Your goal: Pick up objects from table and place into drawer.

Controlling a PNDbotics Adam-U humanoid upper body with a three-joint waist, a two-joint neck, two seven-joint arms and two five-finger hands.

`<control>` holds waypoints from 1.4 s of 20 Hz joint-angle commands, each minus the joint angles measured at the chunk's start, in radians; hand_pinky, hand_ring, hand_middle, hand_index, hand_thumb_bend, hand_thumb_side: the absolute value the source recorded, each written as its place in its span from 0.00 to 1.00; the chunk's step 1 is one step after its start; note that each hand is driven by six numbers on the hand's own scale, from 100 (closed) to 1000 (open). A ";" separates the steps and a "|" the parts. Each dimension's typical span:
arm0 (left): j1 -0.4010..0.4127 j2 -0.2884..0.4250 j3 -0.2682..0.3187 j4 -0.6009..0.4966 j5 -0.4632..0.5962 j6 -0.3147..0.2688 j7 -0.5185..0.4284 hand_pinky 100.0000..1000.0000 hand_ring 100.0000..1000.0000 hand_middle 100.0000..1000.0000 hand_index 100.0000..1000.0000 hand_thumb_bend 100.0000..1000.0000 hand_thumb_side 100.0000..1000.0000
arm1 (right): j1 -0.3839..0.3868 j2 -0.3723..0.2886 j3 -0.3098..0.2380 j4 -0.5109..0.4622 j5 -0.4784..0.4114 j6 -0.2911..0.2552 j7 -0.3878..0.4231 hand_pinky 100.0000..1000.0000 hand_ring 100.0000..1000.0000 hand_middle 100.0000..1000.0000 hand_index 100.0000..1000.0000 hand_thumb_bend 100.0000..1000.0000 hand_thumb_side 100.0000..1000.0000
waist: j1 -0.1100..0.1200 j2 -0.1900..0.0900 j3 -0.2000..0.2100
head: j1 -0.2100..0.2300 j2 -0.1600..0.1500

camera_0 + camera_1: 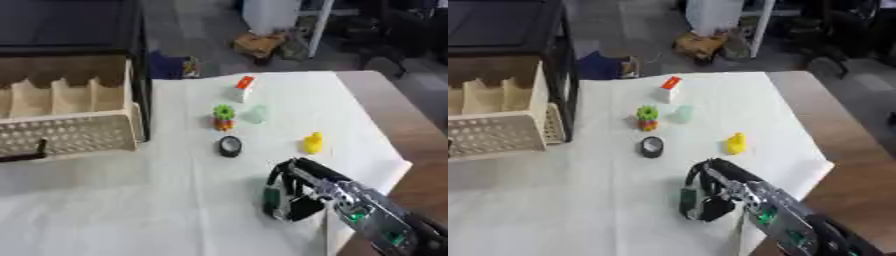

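White cloth (pixel 175 200) over the worktop (pixel 411 130), brown wood bare along the right edge; left eye view, items as follows: beige drawer (pixel 70 132) at the left, pulled open, perforated front, slotted dividers inside, dark handle at its lower left; white block with an orange-red top (pixel 244 88), farthest from the robot; green-topped toy with orange beneath (pixel 224 117); pale translucent piece (pixel 255 114) just beside it on the right; black round disc (pixel 229 146) lying flat, nearer; yellow figure (pixel 312 143) to the right of the disc; right hand (pixel 289 195) entering from the lower right, fingers curled downward above the cloth, nothing seen between them, well short of disc and figure alike; left hand not shown.

Right eye view, same stock from a slight offset: disc (pixel 651 146) and yellow figure (pixel 735 143) apart from each other and from the hand (pixel 706 197); the hand's curled fingers again hold nothing that can be made out; drawer (pixel 500 132) partly cut by the left edge.

Step in hand, as judged: the reach toward a first object, none yet in the drawer so far as its visible slots show; next move calls for opening the fingers, advancing to the disc or the yellow figure as nearest, closing round it, then a long carry leftward across the cloth to the drawer.
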 commanded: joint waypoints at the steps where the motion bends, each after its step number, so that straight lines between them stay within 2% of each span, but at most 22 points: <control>1: -0.008 0.009 0.007 -0.013 0.006 0.000 0.000 0.22 0.31 0.47 0.71 0.00 1.00 | 0.001 -0.013 -0.002 0.010 0.006 0.000 0.006 0.49 0.48 0.21 0.64 0.36 0.13 | 0.003 -0.011 0.000 | -0.002 -0.008; 16: -0.010 0.005 0.007 -0.013 0.006 0.002 -0.003 0.22 0.31 0.47 0.71 0.00 1.00 | -0.001 -0.014 -0.002 0.019 0.004 -0.003 -0.011 0.46 0.44 0.17 0.55 0.32 0.13 | 0.002 -0.009 0.001 | -0.005 -0.012; 28: -0.009 0.005 0.007 -0.013 0.007 0.004 -0.004 0.22 0.31 0.47 0.71 0.00 1.00 | -0.010 -0.017 -0.009 0.015 -0.012 -0.006 -0.024 0.44 0.41 0.15 0.53 0.19 0.15 | 0.000 -0.010 0.001 | -0.005 -0.014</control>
